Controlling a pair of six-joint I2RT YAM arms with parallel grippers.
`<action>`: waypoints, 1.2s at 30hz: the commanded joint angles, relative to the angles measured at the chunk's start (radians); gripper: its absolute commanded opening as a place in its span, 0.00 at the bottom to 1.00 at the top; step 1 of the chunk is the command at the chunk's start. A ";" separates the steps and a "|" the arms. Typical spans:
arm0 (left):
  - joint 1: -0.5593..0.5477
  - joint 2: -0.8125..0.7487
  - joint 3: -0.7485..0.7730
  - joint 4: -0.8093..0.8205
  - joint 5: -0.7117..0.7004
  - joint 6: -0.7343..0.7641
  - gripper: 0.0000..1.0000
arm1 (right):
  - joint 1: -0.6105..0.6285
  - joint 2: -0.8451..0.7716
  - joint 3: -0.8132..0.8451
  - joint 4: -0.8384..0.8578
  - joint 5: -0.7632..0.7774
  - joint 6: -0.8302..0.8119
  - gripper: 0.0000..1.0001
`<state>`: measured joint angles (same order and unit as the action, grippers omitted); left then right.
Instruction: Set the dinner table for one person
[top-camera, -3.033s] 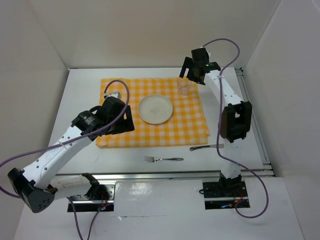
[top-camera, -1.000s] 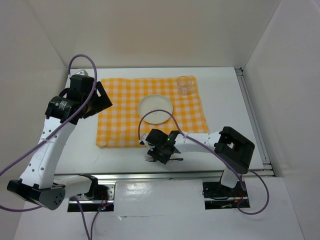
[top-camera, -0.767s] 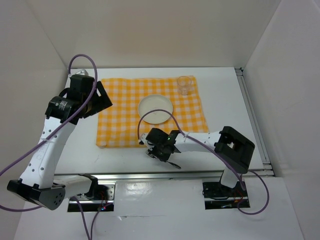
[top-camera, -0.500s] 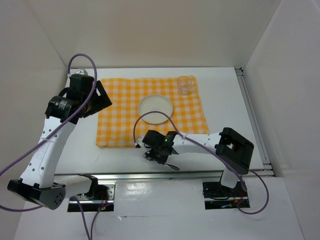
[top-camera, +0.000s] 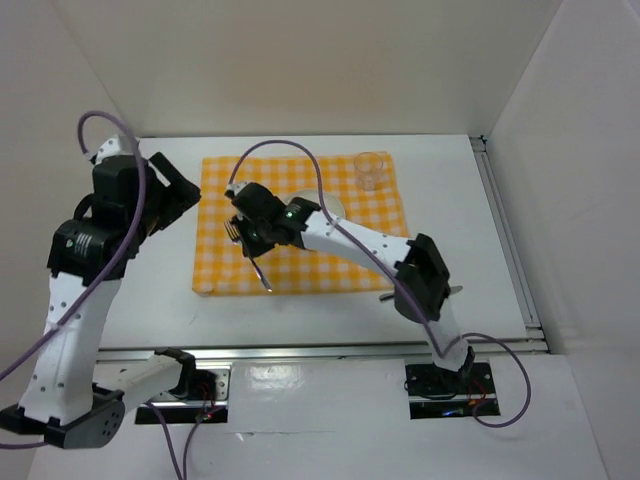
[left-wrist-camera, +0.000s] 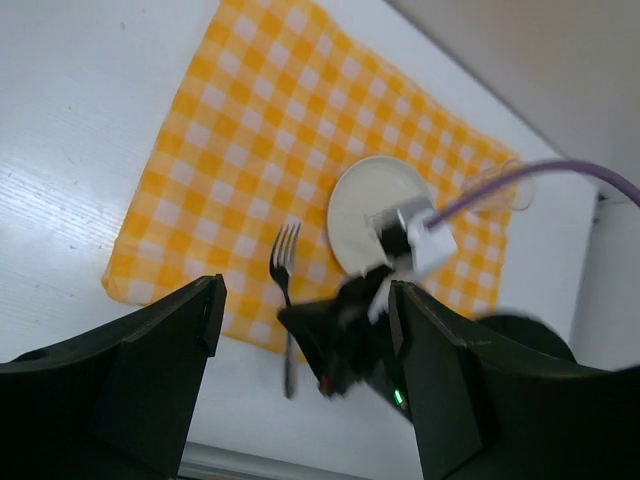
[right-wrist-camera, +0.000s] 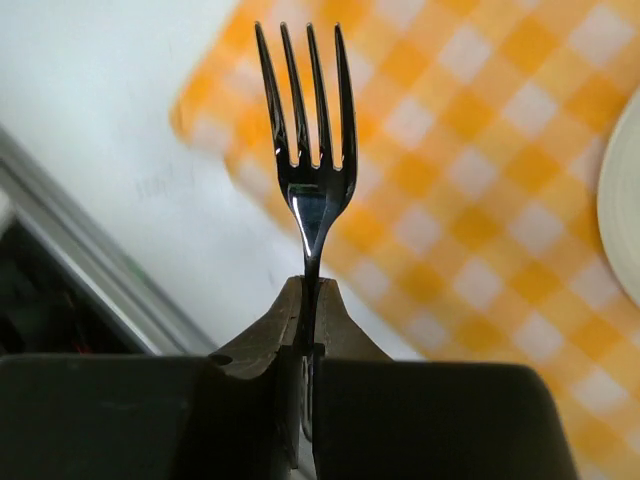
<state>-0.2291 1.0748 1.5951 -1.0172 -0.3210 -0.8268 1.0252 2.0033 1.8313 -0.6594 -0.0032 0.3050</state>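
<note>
Gripping the fork (right-wrist-camera: 305, 150) by its handle, the right claw (right-wrist-camera: 308, 292) holds it over the checked cloth (top-camera: 330, 265), tines pointing far, plate (left-wrist-camera: 355, 205) just right; left claw (left-wrist-camera: 305, 320) spread wide

- Counter (top-camera: 450, 200): plain white; rails (top-camera: 330, 350) along the near and right edges silver.
- Cloth (top-camera: 340, 265): yellow-and-white check, even squares.
- Plate (left-wrist-camera: 355, 215): plain off-white, no pattern.
- Glass (top-camera: 371, 170): clear, colourless.
- Fork (right-wrist-camera: 305, 150): polished silver.
- Left arm (top-camera: 70, 310), right arm (top-camera: 350, 238): white shells, black joints.
- Cables (top-camera: 270, 150): purple.
- Right gripper (right-wrist-camera: 308, 300): black jaws.
</note>
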 joint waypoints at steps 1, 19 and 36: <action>0.007 -0.088 -0.006 0.042 -0.053 -0.081 0.83 | -0.065 0.199 0.248 -0.057 0.067 0.247 0.00; 0.016 -0.150 -0.058 0.051 -0.012 -0.078 0.83 | -0.186 0.565 0.591 0.099 0.062 0.562 0.00; 0.016 -0.141 -0.058 0.078 -0.001 -0.049 0.83 | -0.228 0.531 0.545 0.208 0.016 0.510 0.61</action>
<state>-0.2184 0.9352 1.5322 -0.9920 -0.3351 -0.8936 0.7940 2.6076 2.3631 -0.5240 0.0216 0.8402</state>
